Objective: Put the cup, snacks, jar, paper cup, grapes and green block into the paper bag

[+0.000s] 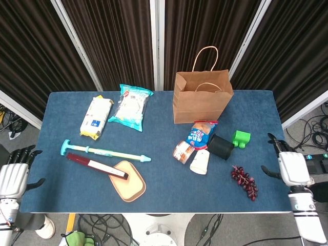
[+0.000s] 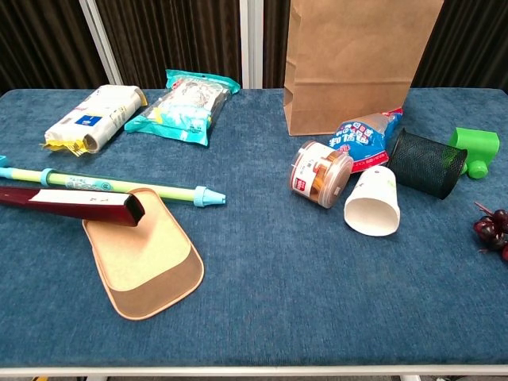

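The brown paper bag (image 1: 201, 97) (image 2: 357, 63) stands upright at the back of the blue table. In front of it lie the blue-and-red snack packet (image 1: 201, 134) (image 2: 365, 139), the clear jar (image 1: 183, 152) (image 2: 320, 173) on its side, the white paper cup (image 1: 200, 162) (image 2: 371, 201) tipped over, the black mesh cup (image 1: 221, 146) (image 2: 429, 163) on its side and the green block (image 1: 241, 138) (image 2: 476, 148). The dark grapes (image 1: 245, 181) (image 2: 494, 230) lie near the front right. My right hand (image 1: 287, 166) hovers empty at the table's right edge, fingers apart. My left hand (image 1: 13, 171) hangs empty off the left edge.
Two snack packs (image 1: 96, 117) (image 1: 131, 106) lie at the back left. A teal stick (image 1: 105, 152), a dark red box (image 1: 96, 165) and a tan pad (image 1: 129, 180) occupy the front left. Black curtains stand behind the table.
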### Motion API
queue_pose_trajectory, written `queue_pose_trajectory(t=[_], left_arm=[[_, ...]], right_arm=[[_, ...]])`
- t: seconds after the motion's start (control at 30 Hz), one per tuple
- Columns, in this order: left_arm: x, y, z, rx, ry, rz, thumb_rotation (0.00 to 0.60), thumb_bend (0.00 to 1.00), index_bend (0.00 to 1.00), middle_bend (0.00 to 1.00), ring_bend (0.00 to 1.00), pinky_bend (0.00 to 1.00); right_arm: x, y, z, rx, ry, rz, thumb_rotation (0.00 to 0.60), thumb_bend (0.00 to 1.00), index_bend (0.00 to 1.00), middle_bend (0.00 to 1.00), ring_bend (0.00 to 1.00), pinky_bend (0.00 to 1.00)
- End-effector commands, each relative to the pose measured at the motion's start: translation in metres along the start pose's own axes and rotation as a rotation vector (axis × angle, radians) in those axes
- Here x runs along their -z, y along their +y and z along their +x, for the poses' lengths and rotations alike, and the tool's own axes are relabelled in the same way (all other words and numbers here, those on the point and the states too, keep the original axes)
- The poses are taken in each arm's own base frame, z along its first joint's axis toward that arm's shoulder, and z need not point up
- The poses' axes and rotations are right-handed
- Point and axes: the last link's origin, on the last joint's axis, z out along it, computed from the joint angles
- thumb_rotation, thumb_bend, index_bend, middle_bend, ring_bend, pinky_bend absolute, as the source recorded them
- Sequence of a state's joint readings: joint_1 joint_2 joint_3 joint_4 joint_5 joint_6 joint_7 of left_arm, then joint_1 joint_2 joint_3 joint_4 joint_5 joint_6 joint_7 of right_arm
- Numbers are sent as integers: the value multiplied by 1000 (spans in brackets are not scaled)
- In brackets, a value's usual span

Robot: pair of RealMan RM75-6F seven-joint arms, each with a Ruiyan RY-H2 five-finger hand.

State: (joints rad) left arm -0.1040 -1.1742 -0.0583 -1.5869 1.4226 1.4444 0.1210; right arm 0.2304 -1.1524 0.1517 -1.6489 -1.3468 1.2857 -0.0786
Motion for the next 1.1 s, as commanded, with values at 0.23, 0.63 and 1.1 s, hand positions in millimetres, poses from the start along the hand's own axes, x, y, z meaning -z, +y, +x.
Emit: queue_pose_trajectory(t=[0.23, 0.63, 1.1], left_arm=[[5, -5, -1, 8, -2, 9, 600, 3, 283, 225, 155, 136], [8, -9, -5, 25, -11, 22, 600, 3, 283, 226, 156, 136], [8, -13, -7, 29, -21, 29, 600, 2, 288, 225, 155, 136]], right_arm=[[-67, -61, -37, -87, -200, 43, 600, 0, 0, 163, 116, 346], [-112, -87, -74, -77, -280, 35, 600, 19, 0, 153, 114, 332], [-121, -86, -96, -79, -321, 25, 600, 117, 37, 238, 174, 354]])
